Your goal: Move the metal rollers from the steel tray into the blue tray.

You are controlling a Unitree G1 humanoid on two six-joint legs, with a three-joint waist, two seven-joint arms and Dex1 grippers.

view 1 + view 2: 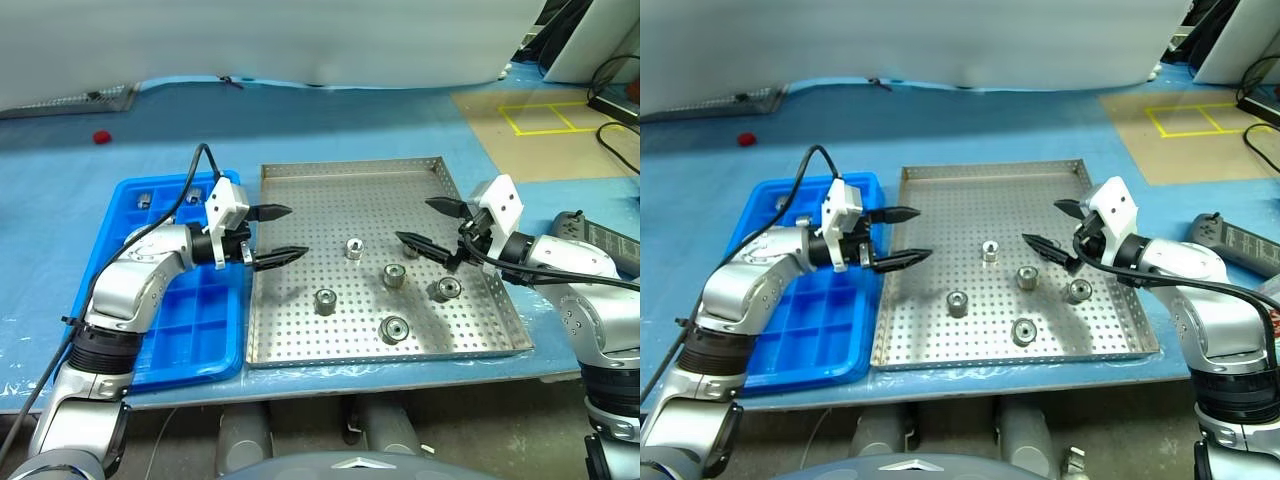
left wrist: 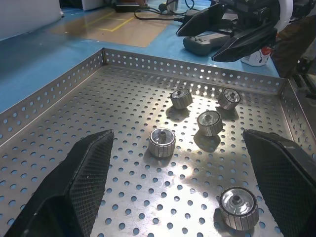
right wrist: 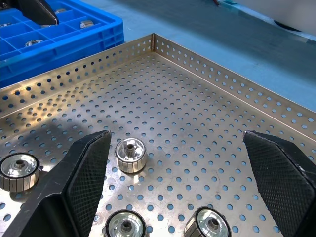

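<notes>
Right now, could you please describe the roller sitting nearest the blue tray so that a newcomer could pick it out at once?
Start at the big steel tray with the dotted floor, in the middle of the table. Six small shiny rollers stand on it, loosely grouped. The one you want is the roller closest to the blue tray, standing apart from the other five, below the left jaws in the head view.

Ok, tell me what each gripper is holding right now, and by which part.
Nothing is held. The left gripper and right gripper are both open over the steel tray, with six metal rollers lying loose on its floor.
</notes>
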